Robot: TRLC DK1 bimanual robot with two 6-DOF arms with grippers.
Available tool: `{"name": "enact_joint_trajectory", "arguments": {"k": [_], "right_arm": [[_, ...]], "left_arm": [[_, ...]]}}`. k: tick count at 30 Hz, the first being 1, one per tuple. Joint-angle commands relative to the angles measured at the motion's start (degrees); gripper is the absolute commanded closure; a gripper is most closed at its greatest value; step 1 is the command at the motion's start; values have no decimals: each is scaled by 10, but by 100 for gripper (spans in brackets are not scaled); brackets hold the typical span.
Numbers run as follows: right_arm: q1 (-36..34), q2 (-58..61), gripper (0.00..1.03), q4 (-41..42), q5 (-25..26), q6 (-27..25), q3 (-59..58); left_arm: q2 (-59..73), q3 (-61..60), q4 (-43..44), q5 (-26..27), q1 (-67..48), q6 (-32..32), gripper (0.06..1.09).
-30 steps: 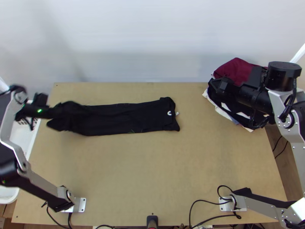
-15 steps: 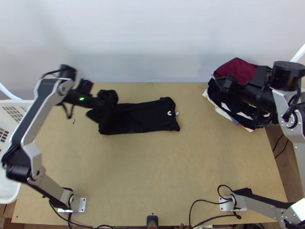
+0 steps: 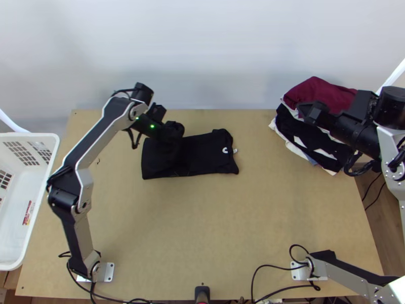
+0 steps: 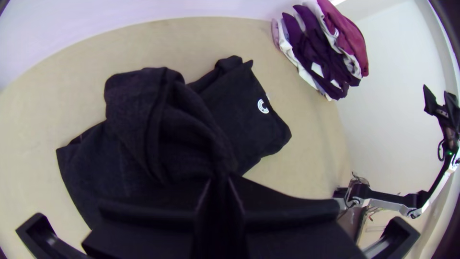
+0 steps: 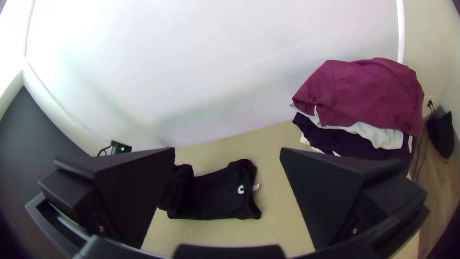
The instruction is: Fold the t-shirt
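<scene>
Black t-shirt [image 3: 207, 152] is lying mid-desk [image 3: 228, 228], its sides seemingly tucked in; the left end effector [image 4: 219, 181] is pinching its end above the rest, so laying and smoothing are remaining. The right end effector [image 5: 227, 149] is gaping wide.

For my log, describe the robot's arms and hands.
The left arm and right arm have silver-grey links, black joints and black cables. The left hand and right hand each have two wide, flat black fingers. A green light shows on the left arm's wrist.
</scene>
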Motion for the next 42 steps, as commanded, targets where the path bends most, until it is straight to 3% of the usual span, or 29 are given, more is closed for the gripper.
{"name": "enact_joint_trajectory", "arguments": {"k": [1,16,17,18,20,23,29,35,37,42], "right_arm": [[-5,-14,4,2,-3,-4,-15],[-5,-20,4,4,-3,8,-40],[-5,-21,4,4,-3,9,-41],[-5,-21,4,4,-3,10,-44],[-5,-22,4,4,-3,11,-53],[4,-26,4,8,-3,12,-78],[18,-33,4,36,-3,27,-138],[30,-32,4,56,-3,25,-169],[35,-31,4,67,-3,23,-180],[56,-6,4,80,-3,20,-192]], "left_arm": [[18,33,1,-5,-6,-15,105],[97,117,-12,-10,-47,-35,103],[105,123,-15,-10,-53,-34,90],[112,129,-16,-10,-60,-32,66],[124,139,-15,-10,-82,-22,7],[122,142,28,-10,-109,-21,10],[100,144,142,-9,-115,-89,10],[81,134,136,-13,-89,-84,10],[63,117,131,-34,-78,-60,10],[33,108,120,-146,-59,-13,10]]}}
